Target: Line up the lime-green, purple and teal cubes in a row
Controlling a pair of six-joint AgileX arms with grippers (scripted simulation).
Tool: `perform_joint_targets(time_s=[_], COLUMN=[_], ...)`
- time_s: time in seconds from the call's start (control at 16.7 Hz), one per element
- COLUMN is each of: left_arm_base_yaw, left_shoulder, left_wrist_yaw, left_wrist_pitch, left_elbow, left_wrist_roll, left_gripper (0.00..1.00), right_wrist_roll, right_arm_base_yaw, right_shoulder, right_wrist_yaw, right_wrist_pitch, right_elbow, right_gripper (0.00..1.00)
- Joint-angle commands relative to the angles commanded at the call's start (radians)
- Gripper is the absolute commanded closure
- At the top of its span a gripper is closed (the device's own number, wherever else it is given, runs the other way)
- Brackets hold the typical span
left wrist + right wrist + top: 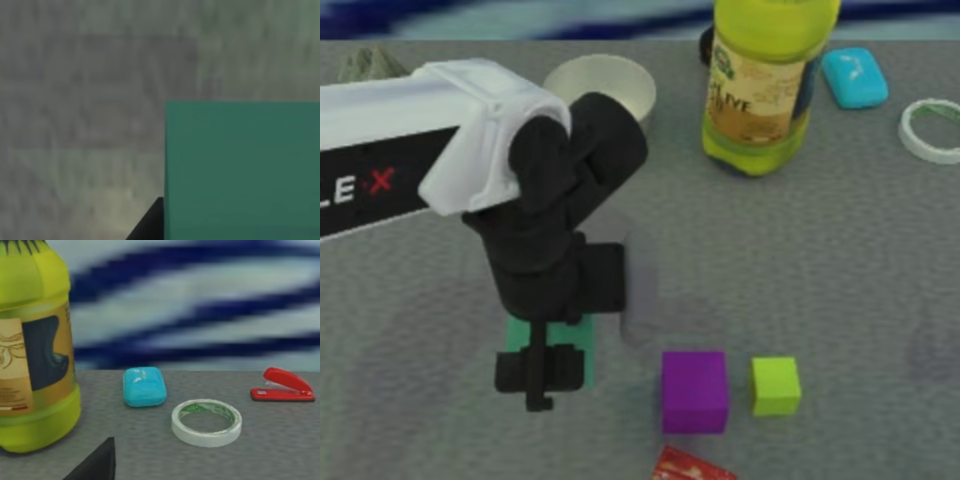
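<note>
Your left gripper (542, 385) sits directly over the teal cube (582, 352) at the near left of the grey surface (840, 260), and its body hides most of that cube in the top view. You cannot tell whether its fingers are apart or clamped on the cube. In the left wrist view the teal cube (240, 170) fills the lower right of the frame close up, with a dark sliver of finger (147, 227) beside it.

To the right of the teal cube, a gap away, stands the purple cube (694, 391), and just beside it, not touching, the lime-green cube (775, 386).

Your right arm is outside the top view; its wrist camera looks at a yellow bottle (35, 345), a light-blue bar (144, 386), a tape roll (206, 422) and a red stapler (284, 385).
</note>
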Motion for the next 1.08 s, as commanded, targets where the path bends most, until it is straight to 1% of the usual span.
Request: perform_joint_targets(time_s=[0.18,0.42,0.54,0.84,1.08], left_arm_base_yaw=[-0.003,-0.004,-0.006,-0.007,-0.007], left_shoulder=[0.015,0.073,0.098,0.105,0.105], left_wrist_yaw=[0.0,0.0,0.0,0.001,0.001], left_wrist_pitch=[0.041,0.209,0.262,0.274,0.274], left_elbow=[-0.028,-0.121,-0.157,-0.166,-0.166], left_wrist_roll=[0.001,-0.001,-0.001,-0.001,-0.001], left_gripper=[1.0,1.0,1.0,1.0,0.7], right_wrist_roll=[0.0,0.0,0.0,0.0,0.0], right_arm_base_yaw=[0.0,0.0,0.0,0.0,0.0], right_shoulder=[0.0,0.0,0.0,0.0,0.0], right_wrist_yaw=[0.0,0.0,0.0,0.0,0.0], right_wrist_pitch=[0.0,0.0,0.0,0.0,0.0], right_elbow=[0.0,0.0,0.0,0.0,0.0], right_gripper=[0.0,0.0,0.0,0.0,0.0])
